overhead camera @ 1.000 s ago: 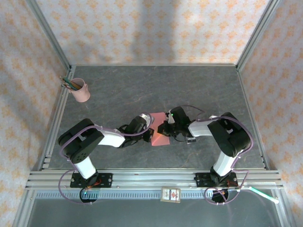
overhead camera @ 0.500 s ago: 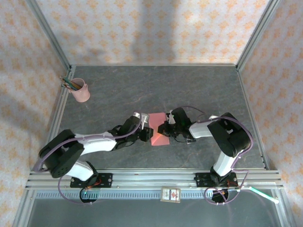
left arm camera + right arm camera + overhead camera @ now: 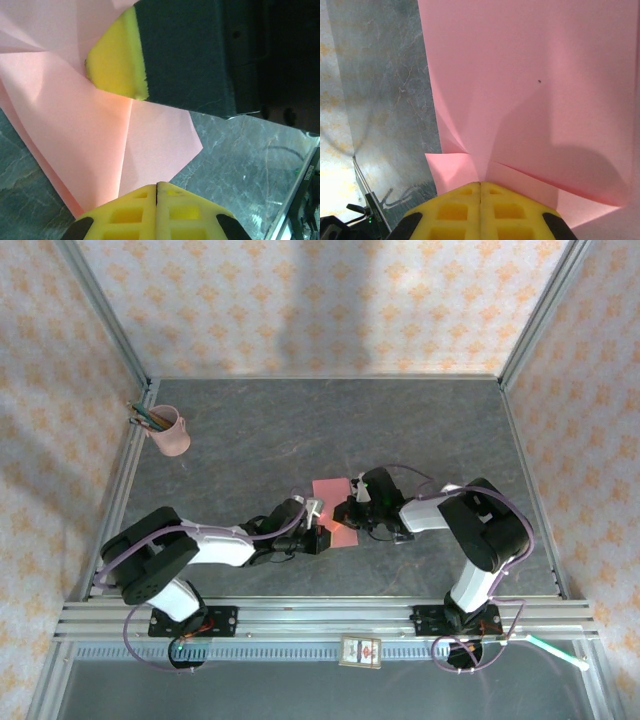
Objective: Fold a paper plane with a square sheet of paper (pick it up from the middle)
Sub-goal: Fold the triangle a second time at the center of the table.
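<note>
now left gripper [image 3: 156, 186], closed, has slid nearer along the paper [image 3: 75, 125]; right gripper [image 3: 480, 184] pinches it.

The top camera hangs above and behind my bases [image 3: 195, 621]. It looks down and forward over the whole grey counter [image 3: 250, 430], from far enough off to take in the patterned walls [image 3: 330, 300]. My left wrist camera sits very close, sighting along my left end effector [image 3: 157, 186] onto the pink paper [image 3: 75, 125], low over the counter. My right wrist camera looks past my right end effector [image 3: 480, 186] from just as near. All three views share the paper and the counter beside it. The left wrist view also catches one of my right fingers [image 3: 117, 55].
</note>
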You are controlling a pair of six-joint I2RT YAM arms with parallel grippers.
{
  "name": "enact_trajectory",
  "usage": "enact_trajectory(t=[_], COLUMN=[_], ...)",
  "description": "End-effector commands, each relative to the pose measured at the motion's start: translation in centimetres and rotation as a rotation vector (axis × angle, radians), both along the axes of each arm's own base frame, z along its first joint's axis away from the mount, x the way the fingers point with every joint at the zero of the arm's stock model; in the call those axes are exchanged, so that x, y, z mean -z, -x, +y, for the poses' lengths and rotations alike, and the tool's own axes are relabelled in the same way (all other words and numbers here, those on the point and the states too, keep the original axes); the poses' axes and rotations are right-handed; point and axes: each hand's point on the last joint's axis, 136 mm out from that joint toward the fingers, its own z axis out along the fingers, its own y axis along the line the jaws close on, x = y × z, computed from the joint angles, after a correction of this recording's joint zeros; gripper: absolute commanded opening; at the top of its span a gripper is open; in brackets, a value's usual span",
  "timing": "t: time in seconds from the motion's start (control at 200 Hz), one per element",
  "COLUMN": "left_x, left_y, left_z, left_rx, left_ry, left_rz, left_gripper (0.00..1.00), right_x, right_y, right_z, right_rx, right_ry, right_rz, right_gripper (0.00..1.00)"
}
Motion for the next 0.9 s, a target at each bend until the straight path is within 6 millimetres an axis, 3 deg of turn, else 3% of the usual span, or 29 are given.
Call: enact_trajectory(t=[0.0, 0.385, 0.896], left_x=[-1.1, 0.4, 4.5], left_y=[-1.2, -2.0, 1.0], left_z=[-1.0, -0.2, 2.7], left_rx=[-0.001, -0.022, 0.029], left_ry=[0.037, -0.002, -0.171], left_rz=[-0.037, -0.035, 0.076], left_gripper=[0.00, 0.00, 0.00], right_x=[4.0, 4.1, 5.0], right_y=[1.9, 1.9, 2.0], right_z=[-2.6, -2.7, -3.3], right_rx=[0.044, 0.042, 0.045], right_ry=[0.143, 0.149, 0.196], right_rz=[0.100, 0.104, 0.121], right_gripper=[0.05, 0.05, 0.04])
